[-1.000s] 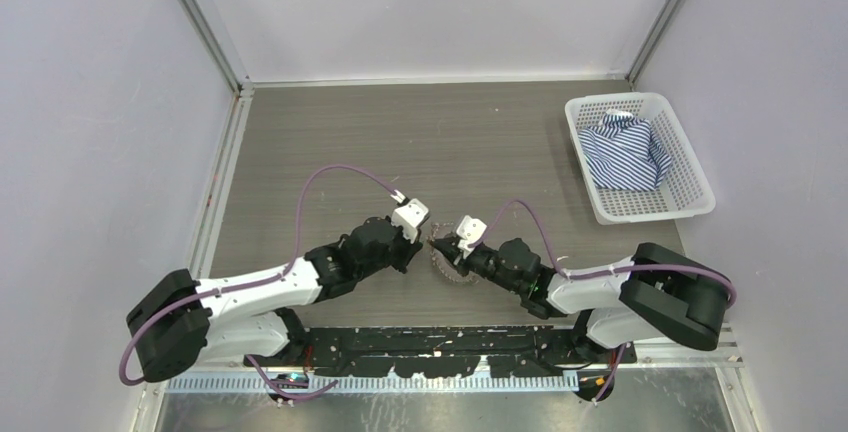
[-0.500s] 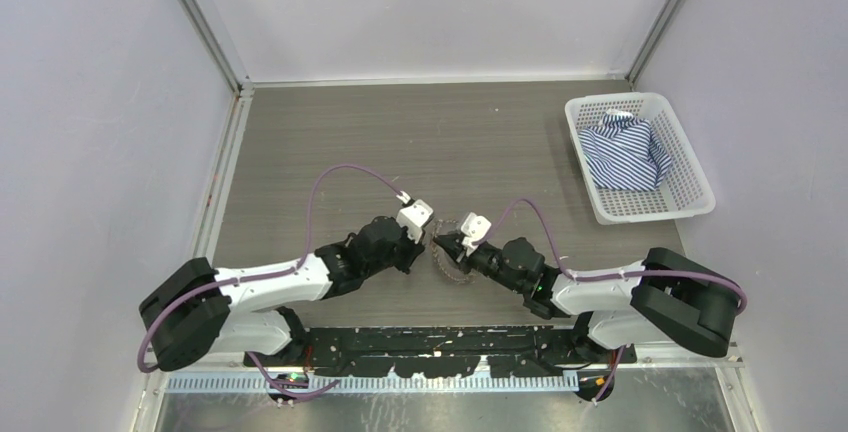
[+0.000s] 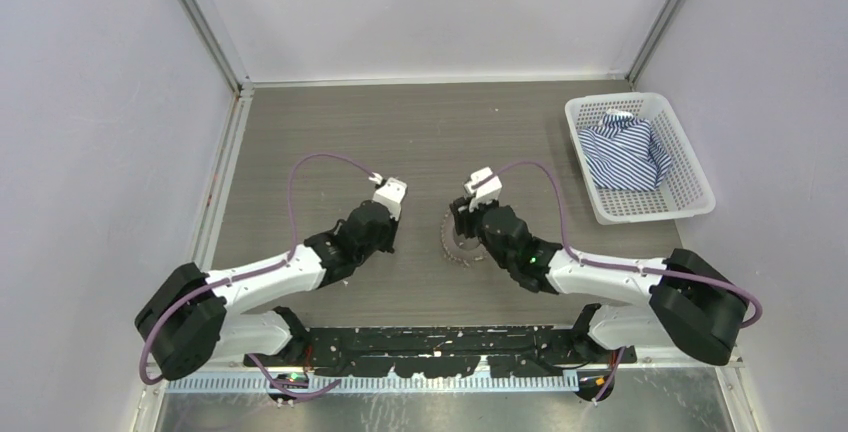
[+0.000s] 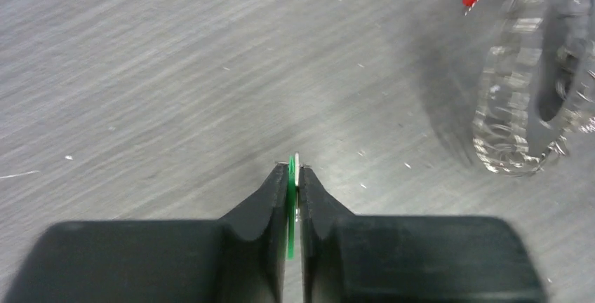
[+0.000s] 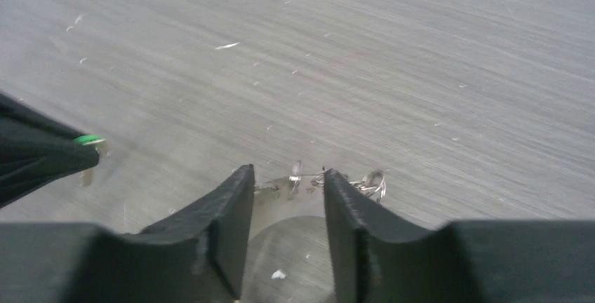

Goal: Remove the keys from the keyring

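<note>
One green key [image 4: 290,201] apart — silvery keys [image 4: 495,117] fanned

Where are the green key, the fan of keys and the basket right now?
green key [image 4: 290,201]: left wrist view, on its thin green edge.
fan of keys [image 3: 450,251]: top external view, on its lower-left teeth.
basket [image 3: 655,209]: top external view, on its near wall.

Left arm [image 3: 255,287] and right arm [image 3: 600,274]: white links, black joints and bases. Purple cable [image 3: 325,156] loops along each. White camera block [image 3: 391,191] on each wrist. Fingers [image 5: 224,226] matte black, wedge-shaped.
</note>
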